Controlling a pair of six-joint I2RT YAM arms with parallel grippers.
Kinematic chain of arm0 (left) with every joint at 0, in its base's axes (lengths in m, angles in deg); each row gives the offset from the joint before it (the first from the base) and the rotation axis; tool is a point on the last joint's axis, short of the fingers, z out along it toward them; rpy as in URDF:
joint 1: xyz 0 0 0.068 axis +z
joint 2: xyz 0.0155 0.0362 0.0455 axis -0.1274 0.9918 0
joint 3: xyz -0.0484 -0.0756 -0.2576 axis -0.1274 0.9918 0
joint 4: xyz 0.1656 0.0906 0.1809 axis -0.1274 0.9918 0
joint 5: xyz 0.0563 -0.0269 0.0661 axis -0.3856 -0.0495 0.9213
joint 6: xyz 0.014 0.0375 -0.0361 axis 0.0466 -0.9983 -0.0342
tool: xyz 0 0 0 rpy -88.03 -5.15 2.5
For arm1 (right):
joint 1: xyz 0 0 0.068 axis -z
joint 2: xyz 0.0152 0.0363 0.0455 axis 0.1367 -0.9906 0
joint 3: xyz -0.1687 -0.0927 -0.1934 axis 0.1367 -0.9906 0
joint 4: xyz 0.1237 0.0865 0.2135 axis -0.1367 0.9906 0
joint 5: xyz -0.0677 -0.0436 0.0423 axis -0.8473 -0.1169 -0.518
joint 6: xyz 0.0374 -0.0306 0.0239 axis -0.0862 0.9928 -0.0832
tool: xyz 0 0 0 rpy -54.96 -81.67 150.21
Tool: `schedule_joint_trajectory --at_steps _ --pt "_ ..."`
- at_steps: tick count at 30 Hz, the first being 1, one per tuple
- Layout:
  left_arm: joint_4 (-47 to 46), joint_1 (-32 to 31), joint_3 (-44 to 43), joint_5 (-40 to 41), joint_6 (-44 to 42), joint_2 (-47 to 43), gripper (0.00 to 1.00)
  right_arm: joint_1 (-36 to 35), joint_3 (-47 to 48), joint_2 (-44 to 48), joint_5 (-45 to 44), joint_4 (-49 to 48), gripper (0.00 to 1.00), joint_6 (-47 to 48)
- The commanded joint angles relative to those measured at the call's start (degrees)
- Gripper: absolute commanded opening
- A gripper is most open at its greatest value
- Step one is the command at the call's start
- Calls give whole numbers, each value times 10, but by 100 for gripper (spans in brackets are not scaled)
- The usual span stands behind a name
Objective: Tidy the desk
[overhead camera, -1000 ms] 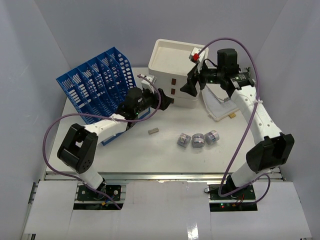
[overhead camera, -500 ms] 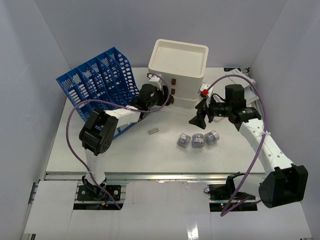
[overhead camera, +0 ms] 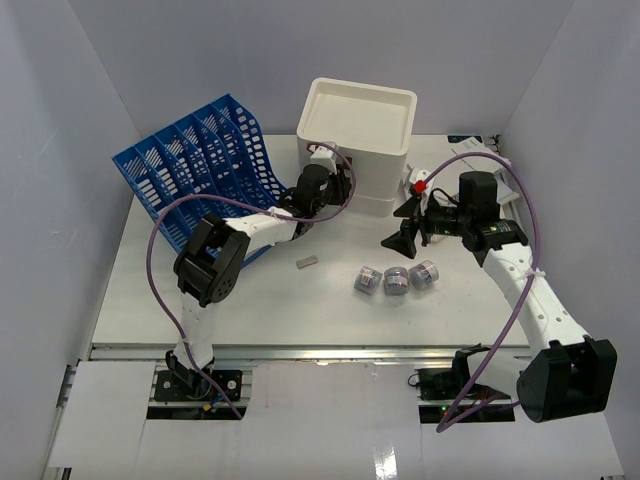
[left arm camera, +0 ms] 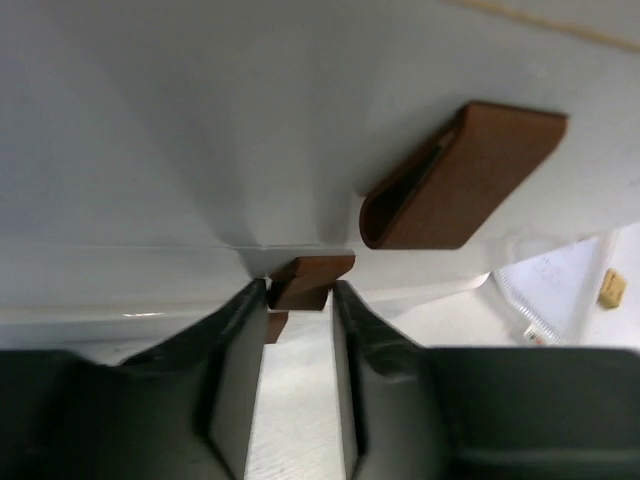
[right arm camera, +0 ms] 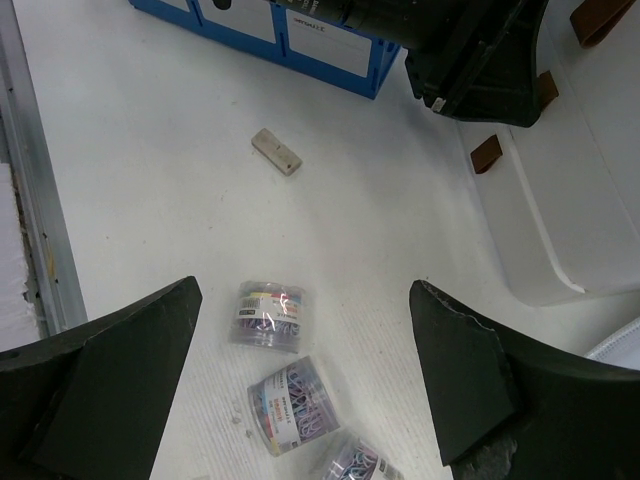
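The large flat white desk (overhead camera: 270,310), with a silver metal rail on its near edge, lies under both arms. At its far side stands a cream plastic three-drawer box (overhead camera: 355,125), and to the left of it a blue plastic file rack (overhead camera: 200,160).

In the last second the left gripper (left arm camera: 300,300) has come up to the box front and its jaws have narrowed. Its fingers now stand close on both sides of a small brown drawer handle (left arm camera: 310,282); I cannot tell if they pinch it already. The right gripper (overhead camera: 400,228) has left the top of the box. It hangs wide open, holding nothing, above three small clear jars of paper clips (overhead camera: 395,278).

I judge that a drawer is about to be opened for them. A small beige block (overhead camera: 307,262) lies left of the jars. The jar labels and the rack's white labels are too small to read.
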Motion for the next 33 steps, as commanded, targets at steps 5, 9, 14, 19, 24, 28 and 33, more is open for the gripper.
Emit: schedule_joint_trajectory --at_steps 5,9,14,19,24,28,33 --pt "-30 1 -25 54 21 -4 17 7 -15 24 21 -16 91 -5" --pt "-54 1 8 45 23 -28 1 8 -23 29 15 -15 92 -1" --pt "-87 1 80 9 28 -78 0 8 -33 39 -14 -14 92 -1" --pt "-122 -3 180 -38 44 -160 0 8 -52 55 -32 2 91 26" --pt "-134 -8 276 -77 49 -234 0 8 -59 61 -72 31 90 67" --pt "-130 -8 326 -115 47 -269 0 8 -57 54 -87 46 90 80" --pt "-118 -8 325 -155 40 -273 1 8 -47 38 -94 43 90 68"
